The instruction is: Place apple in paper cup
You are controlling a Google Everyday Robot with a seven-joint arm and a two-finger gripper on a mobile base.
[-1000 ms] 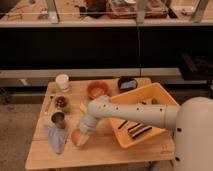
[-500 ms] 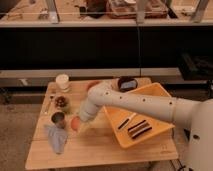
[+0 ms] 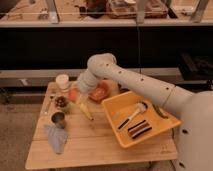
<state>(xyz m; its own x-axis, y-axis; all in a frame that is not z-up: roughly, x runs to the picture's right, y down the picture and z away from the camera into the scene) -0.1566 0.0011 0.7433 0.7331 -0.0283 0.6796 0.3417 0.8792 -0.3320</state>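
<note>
The apple [image 3: 73,95] is a small orange-red fruit held at the end of my arm, above the back left part of the wooden table [image 3: 100,145]. My gripper [image 3: 77,95] is shut on it, with the white arm reaching in from the right. The paper cup [image 3: 62,81], short and white, stands at the table's back left corner, just up and left of the apple and close to it. The fingers are largely hidden by the wrist.
An orange-brown bowl [image 3: 100,92] sits right of the gripper. A yellow tray [image 3: 150,127] with utensils fills the right side. A small metal cup [image 3: 58,119], a blue cloth [image 3: 56,138], a yellow item [image 3: 85,108] and a dark item [image 3: 61,101] lie on the left.
The gripper has moved with the apple from the table's front left, near the blue cloth, up and back toward the paper cup.
</note>
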